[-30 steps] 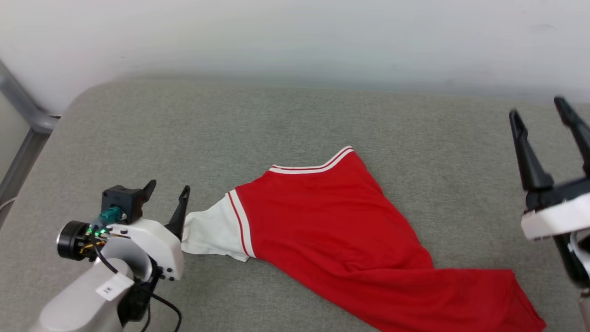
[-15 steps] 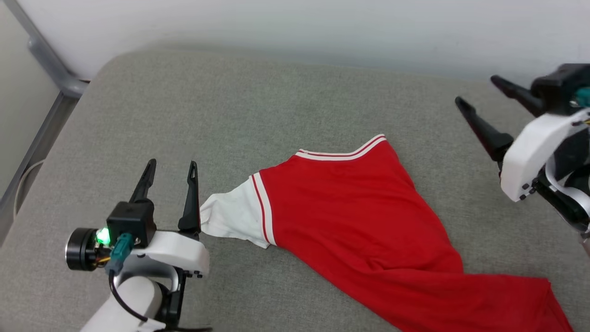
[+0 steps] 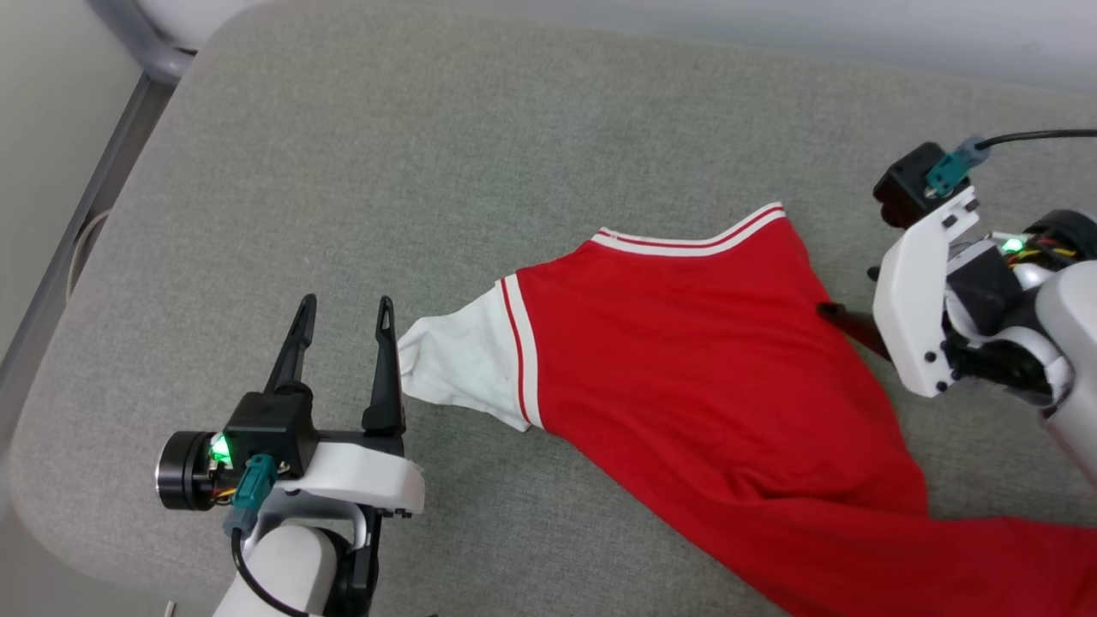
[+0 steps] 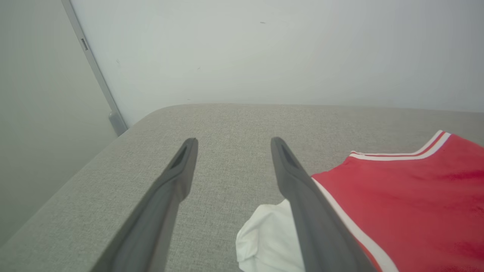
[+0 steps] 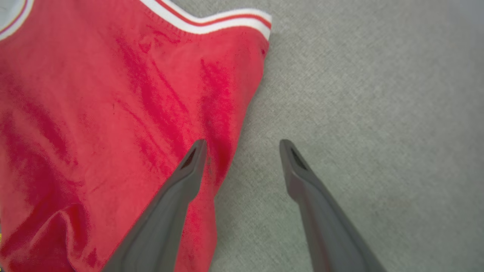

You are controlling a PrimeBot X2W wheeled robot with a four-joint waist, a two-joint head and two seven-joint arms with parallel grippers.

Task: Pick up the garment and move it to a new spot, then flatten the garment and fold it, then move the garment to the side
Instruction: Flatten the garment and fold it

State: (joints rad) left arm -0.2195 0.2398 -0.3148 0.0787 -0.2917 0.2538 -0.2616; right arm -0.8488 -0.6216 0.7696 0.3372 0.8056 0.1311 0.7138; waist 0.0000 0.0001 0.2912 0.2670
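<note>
Red garment [image 3: 703, 386] lying askew on a grey cushioned surface [image 3: 514, 171], with a gripper at each side.
The left gripper [image 3: 346, 302], fingers parted, stands just beside the white sleeve [image 3: 454, 368]; the right gripper [image 3: 847, 296] reaches a dark fingertip [image 3: 830, 311] to the garment's right edge.

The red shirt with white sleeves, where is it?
Head view: the red jersey shirt lies on the grey cushion, between the left gripper and the right gripper.

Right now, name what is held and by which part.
Nothing is held: left gripper open beside the garment, by its white sleeve; right gripper open over its red edge.
</note>
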